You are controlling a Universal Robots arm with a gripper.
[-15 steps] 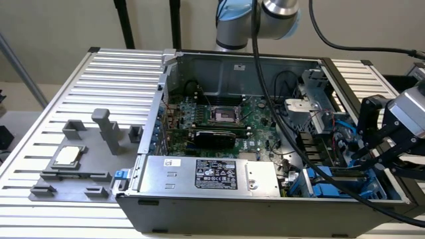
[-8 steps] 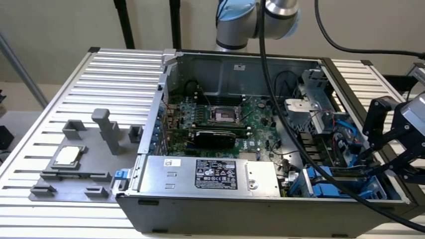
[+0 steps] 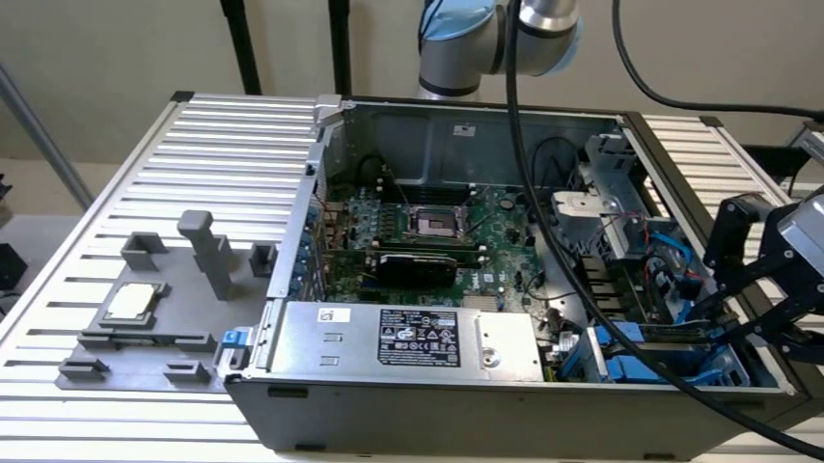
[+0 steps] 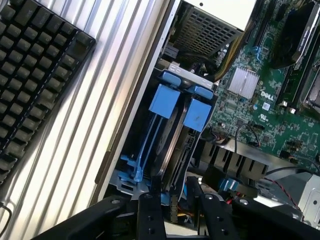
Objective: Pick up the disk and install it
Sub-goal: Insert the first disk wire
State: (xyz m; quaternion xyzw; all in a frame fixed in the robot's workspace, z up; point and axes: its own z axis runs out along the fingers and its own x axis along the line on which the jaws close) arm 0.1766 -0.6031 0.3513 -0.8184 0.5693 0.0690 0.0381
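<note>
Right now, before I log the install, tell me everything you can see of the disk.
The disk stands on edge in the drive bay: a dark and silver metal slab in a blue plastic carrier with two blue tabs at one end. The gripper has its fingers open either side of the other end; contact is unclear.

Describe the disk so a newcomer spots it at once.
Find the open computer case on the slatted table. Its near corner on the exterior view's right, past the grey power supply, holds the drive bay. The disk stands edge-on there, its bright blue plastic frame marking it out from surrounding grey metal.
</note>
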